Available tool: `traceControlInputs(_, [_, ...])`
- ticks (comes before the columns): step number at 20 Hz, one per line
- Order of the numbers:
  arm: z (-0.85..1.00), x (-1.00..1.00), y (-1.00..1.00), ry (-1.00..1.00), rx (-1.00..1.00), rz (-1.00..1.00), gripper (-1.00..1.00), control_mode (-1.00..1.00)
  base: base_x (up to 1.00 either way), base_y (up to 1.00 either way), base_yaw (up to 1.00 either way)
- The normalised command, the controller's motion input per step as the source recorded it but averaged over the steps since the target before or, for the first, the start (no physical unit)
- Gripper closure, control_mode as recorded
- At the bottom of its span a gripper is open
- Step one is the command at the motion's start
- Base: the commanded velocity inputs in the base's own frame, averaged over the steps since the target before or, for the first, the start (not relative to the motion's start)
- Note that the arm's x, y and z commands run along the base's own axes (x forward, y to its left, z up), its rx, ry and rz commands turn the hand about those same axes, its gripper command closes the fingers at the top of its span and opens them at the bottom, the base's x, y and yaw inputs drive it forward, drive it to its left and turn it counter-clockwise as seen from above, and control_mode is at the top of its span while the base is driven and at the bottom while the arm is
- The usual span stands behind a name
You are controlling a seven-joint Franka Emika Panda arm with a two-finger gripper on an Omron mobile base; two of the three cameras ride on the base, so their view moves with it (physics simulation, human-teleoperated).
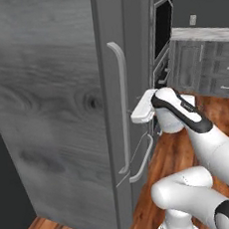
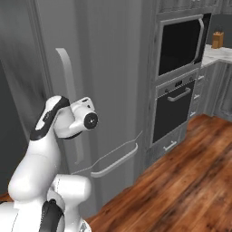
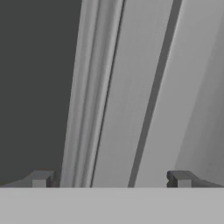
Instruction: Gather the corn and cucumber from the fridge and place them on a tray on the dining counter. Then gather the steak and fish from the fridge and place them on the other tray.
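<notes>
The fridge is a tall grey cabinet with its door shut, so the corn, cucumber, steak and fish are hidden. Its long pale vertical bar handle stands right in front of my gripper. In the hand view my gripper is open wide with nothing between its fingers. There the handle runs upright between the tips, about midway, and no contact shows. The tray and dining counter are out of view.
A curved horizontal drawer handle sits low on the fridge. Right of the fridge stand a built-in microwave and oven, then dark-grey cabinets with a pale top. Wooden floor lies open to the right.
</notes>
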Motion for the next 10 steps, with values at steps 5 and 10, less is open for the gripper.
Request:
traceControlInputs(5, [0.00,0.31,0.24,0.00,0.00,0.02,-1.00,-1.00,0.00,0.00,0.00])
traceControlInputs(10, [0.00,0.20,0.10,-0.03,0.00,0.04,-1.00,-1.00,0.00,0.00,0.00])
